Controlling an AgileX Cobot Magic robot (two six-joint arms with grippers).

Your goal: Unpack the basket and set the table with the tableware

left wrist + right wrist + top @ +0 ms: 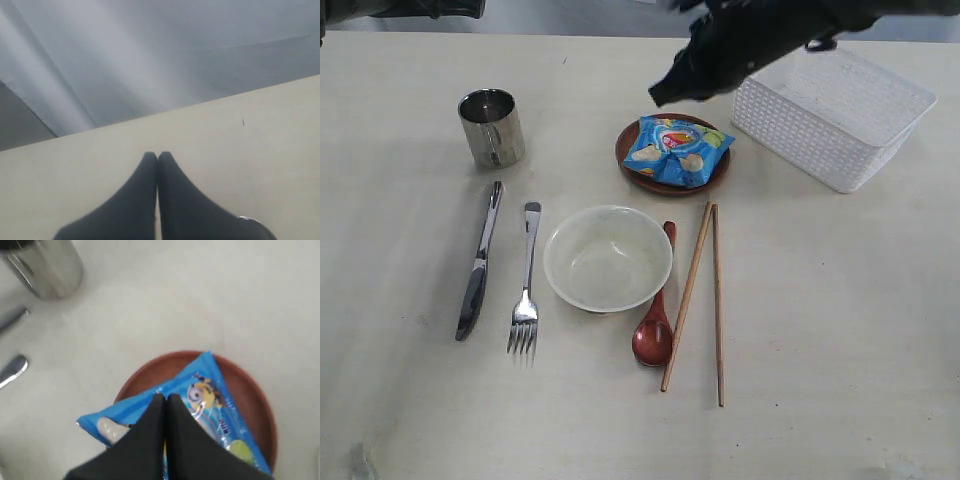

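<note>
cup: polished steel | basket: white latticed plastic | table: matt pale wood-grain | spoon: glossy red-brown wood | chopsticks: plain wood | snack packet: shiny blue film

Snack packet: one, blue glossy foil, slightly puffed. It lies flat on the plate and covers most of it, so little more than the plate's rim shows around it. It sits askew, long axis across the plate, and one corner passes over the rim. Print: a yellow goggled cartoon figure, pale snack pieces, a green patch at one end.

Right wrist view: same packet across the plate, partly out of sight.

Grey blurred strip well beyond the plate, past the table edge. No detail legible.
</note>
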